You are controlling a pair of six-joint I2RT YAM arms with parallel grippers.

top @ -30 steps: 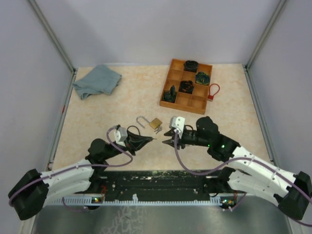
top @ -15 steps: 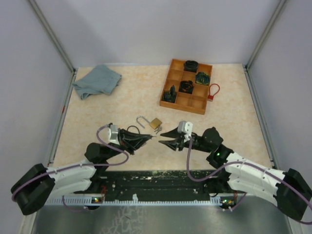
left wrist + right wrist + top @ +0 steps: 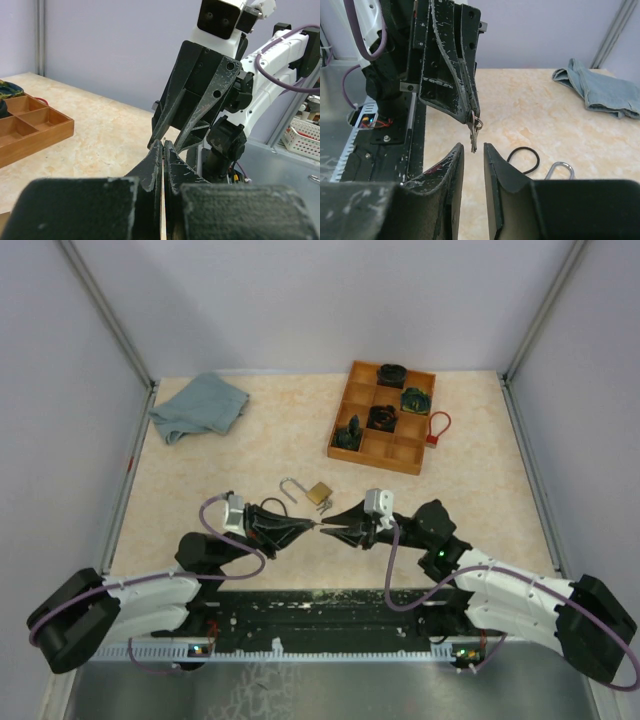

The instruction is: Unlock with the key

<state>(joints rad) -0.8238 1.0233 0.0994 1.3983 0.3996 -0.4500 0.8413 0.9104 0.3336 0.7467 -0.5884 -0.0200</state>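
My left gripper is shut on a small silver key and holds it above the table. In the right wrist view the key hangs on its ring from the left gripper's tip. My right gripper is open, with the key's tip just above the gap between its jaws, touching neither. In the top view the right gripper meets the left one tip to tip. The brass padlock lies on the table just beyond them, its silver shackle showing. In the left wrist view the left gripper pinches the key's thin edge.
A black rubber band lies beside the padlock. A wooden compartment tray with dark items stands at the back right, with a red loop beside it. A blue cloth lies at the back left.
My right gripper has swung left and closer, its open jaws now reaching the key held by the left gripper. The left gripper stayed almost in place with the key.
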